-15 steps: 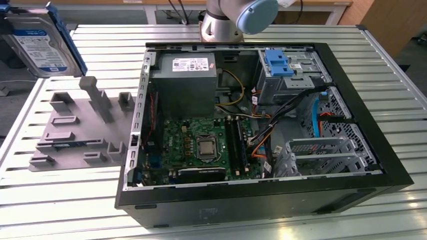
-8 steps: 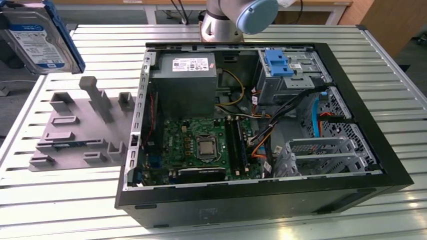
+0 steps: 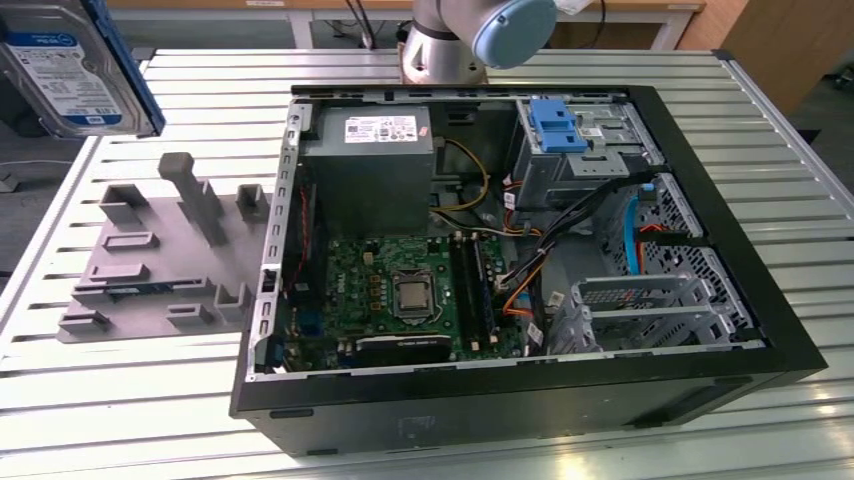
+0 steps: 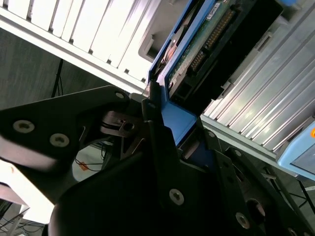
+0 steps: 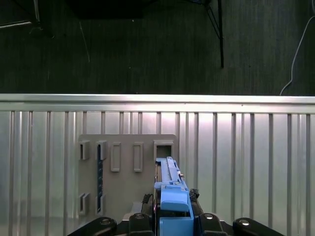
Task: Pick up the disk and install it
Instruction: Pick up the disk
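The pincer (image 4: 183,129) pinched the disk (image 4: 209,42) by its blue bracket, fingers (image 4: 156,132) pressed against both sides, probably to leave the connector edge free. In the first wrist view the disk hung edge-on above the grey slotted holder (image 5: 125,187), apart from it. In the exterior view it sat at ten o'clock from the open computer case (image 3: 521,400), the holder at nine o'clock on the slatted counter (image 3: 214,90)

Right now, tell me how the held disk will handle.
The disk is likely rigid: metal body, plastic frame. Probably heavy for its size. The gripper pinches only its blue bracket edge, so it may pivot or slip.
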{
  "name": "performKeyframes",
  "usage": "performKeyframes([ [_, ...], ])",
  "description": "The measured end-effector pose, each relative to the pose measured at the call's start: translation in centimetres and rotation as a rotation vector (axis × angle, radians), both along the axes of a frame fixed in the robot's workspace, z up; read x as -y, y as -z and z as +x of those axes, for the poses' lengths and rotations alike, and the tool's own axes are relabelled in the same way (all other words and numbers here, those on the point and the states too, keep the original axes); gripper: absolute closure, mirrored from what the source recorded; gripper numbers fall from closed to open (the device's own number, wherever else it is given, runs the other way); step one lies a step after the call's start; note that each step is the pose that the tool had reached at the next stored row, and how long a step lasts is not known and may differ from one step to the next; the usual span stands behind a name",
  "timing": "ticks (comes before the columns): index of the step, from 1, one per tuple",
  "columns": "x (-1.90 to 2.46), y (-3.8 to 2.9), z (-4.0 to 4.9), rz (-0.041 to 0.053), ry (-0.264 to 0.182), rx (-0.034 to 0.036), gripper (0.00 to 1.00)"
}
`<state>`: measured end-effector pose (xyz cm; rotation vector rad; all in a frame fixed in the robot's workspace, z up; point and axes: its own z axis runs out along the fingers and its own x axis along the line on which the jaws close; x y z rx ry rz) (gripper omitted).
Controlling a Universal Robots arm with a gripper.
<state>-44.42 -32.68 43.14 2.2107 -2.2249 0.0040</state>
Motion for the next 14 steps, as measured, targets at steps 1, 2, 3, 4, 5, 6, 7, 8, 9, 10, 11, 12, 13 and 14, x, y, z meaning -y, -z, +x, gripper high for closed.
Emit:
performKeyframes([
  [1, 0.00, -0.23, 0.00, 0.0000, 0.000, 0.0000, 0.64],
  [2, 0.00, -0.41, 0.00, 0.0000, 0.000, 0.0000, 0.64],
  [3, 0.00, -0.61, 0.00, 0.0000, 0.000, -0.0001, 0.64],
  [4, 0.00, -0.82, 0.00, 0.0001, 0.000, -0.0001, 0.64],
  [5, 0.00, -1.03, 0.00, 0.0001, 0.000, 0.0001, 0.64],
  [6, 0.00, -1.22, 0.00, 0.0001, 0.000, 0.0000, 0.64],
  [7, 0.00, -1.41, 0.00, 0.0001, 0.001, 0.0000, 0.64],
  [8, 0.00, -1.58, 0.00, 0.0001, 0.001, 0.0000, 0.64],
  [9, 0.00, -1.74, 0.00, 0.0001, 0.001, 0.0000, 0.64],
  [10, 0.00, -1.93, 0.00, 0.0001, 0.002, -0.0001, 0.64],
  [11, 0.00, -2.13, 0.00, 0.0002, 0.002, 0.0000, 0.64],
  [12, 0.00, -2.33, 0.00, 0.0002, 0.002, 0.0000, 0.64],
  [13, 0.00, -2.56, 0.00, 0.0002, 0.003, 0.0000, 0.64],
  [14, 0.00, -2.79, 0.00, 0.0002, 0.003, 0.0000, 0.64],
])
